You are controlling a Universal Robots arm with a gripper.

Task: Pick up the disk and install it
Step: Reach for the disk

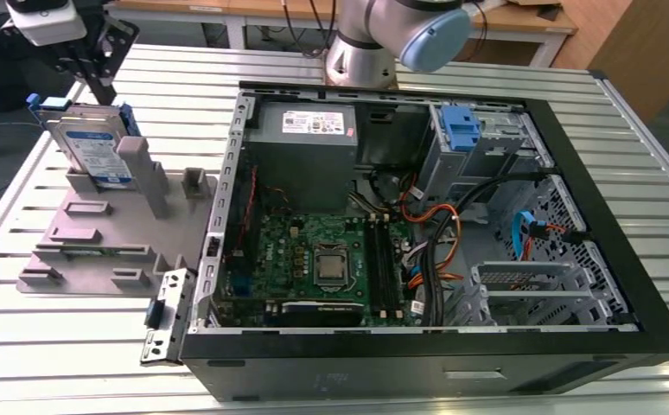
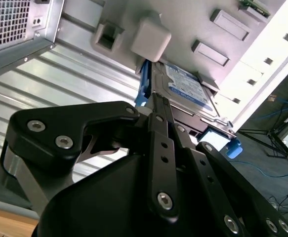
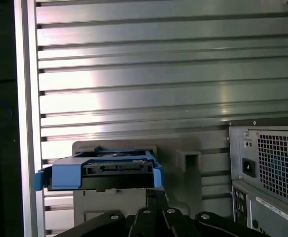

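The disk (image 1: 90,149) is a silver drive with a white and blue label and blue rails. It stands on edge in a grey holder (image 1: 104,233) on the exterior view's left. My gripper (image 1: 106,93) hangs right above its top edge, at the corner nearer the computer case. In both wrist views the fingers run together to one tip, so the gripper (image 2: 156,98) looks shut. That tip sits just above the top edge of the disk (image 3: 104,170). The tip does not pinch the rail.
An open computer case (image 1: 427,225) lies on the slatted metal table (image 1: 69,346), with a motherboard, a grey power supply (image 1: 306,130), cables and a blue drive bracket (image 1: 459,128) in its bay. The arm's base (image 1: 364,52) stands behind the case. The table's edge (image 3: 27,98) runs close beside the holder.
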